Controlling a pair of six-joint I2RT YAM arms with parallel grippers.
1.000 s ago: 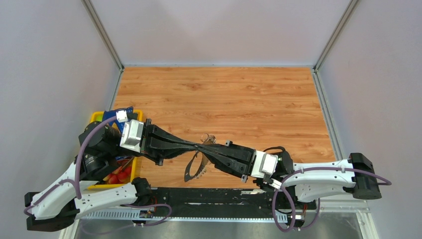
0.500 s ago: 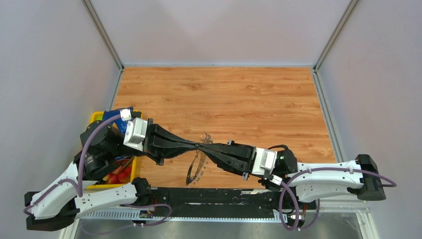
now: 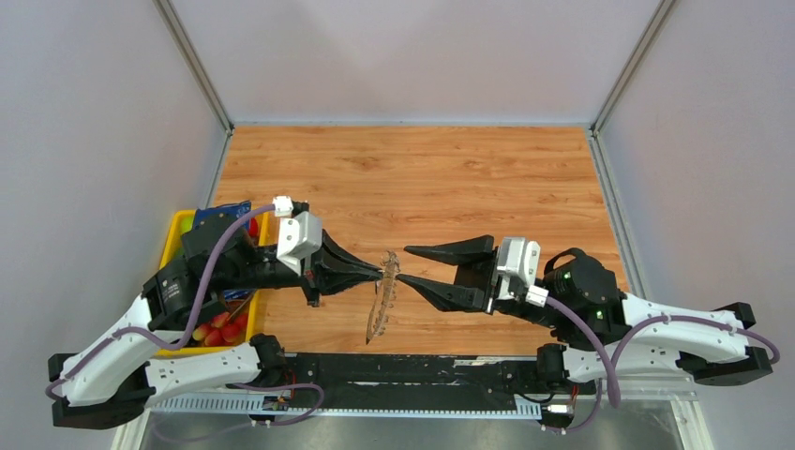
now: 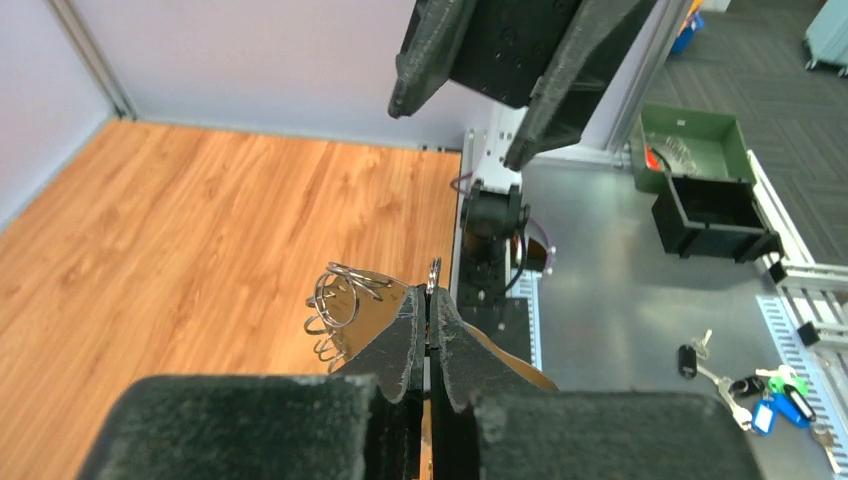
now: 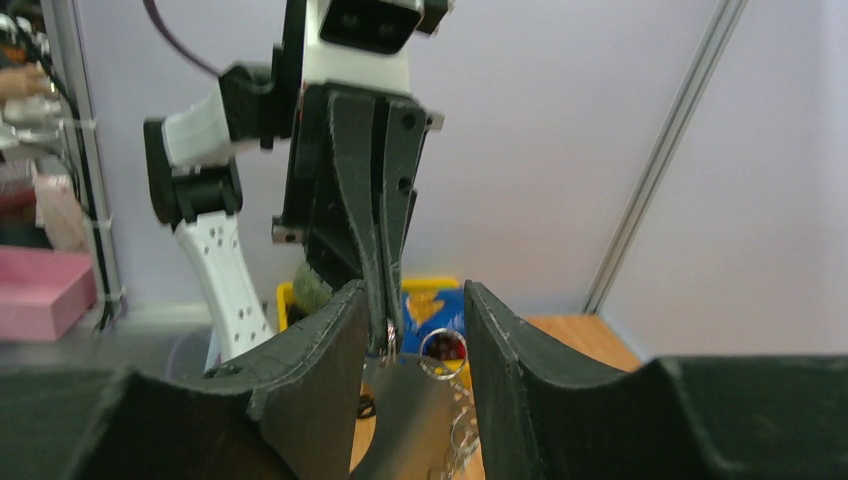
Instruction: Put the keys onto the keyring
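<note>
**Jaws: left pinched on the hoop, right standing apart**

The left gripper has its jaws closed flat on the top rim of the keyring. The hoop hangs edge-on below the fingertips, above the table near its front edge. Its fringe of small wire loops is bunched just beside the grip.

To the right, the right gripper faces the left one tip to tip. Its jaws are moderately apart and hold nothing, with the fingertips just beside the rim. No key shows between its fingers, and I cannot tell whether any key already rides the hoop.

As I judge it, the step in hand is a re-grip or handover of the hoop. To do it well, the left pinch should hold firm and level so the hoop does not swing. The right should close on bare rim clear of the loops, beside the left tips and not on them.
</note>
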